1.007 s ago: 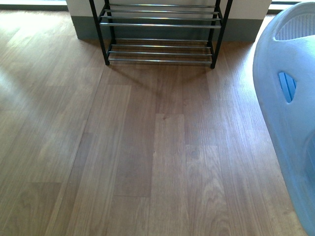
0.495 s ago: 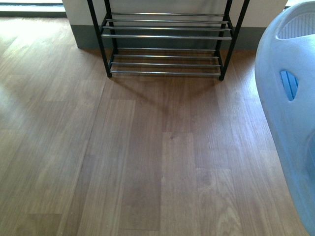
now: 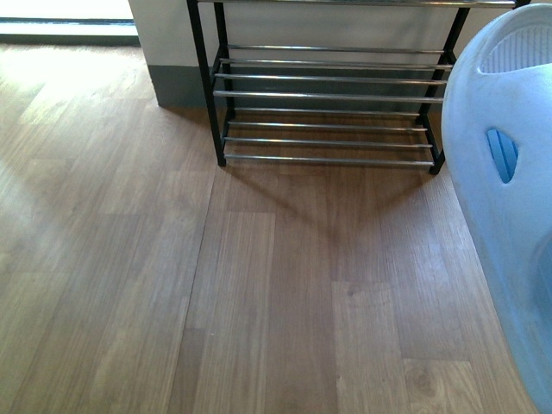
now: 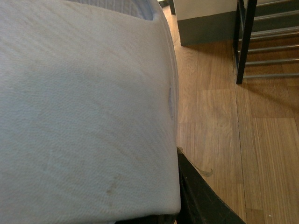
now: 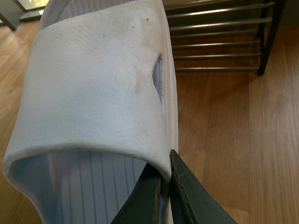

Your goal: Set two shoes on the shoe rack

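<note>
A: Shoes? They look like white slides. Right hand (image 5: 167,186) is pinched tight on the strap edge of one slide (image 5: 93,84), carried above the floor (image 3: 259,302).
B: Left?
A: Other slide (image 4: 84,102) fills its view. Both dark fingers of the left hand (image 4: 198,200) show beneath, shut on the slide's edge.
B: Rack?
A: Shoe rack (image 3: 328,78) is ahead, tiers bare. I'd keep soles level, clear the front rod, and set each across two rods
</note>
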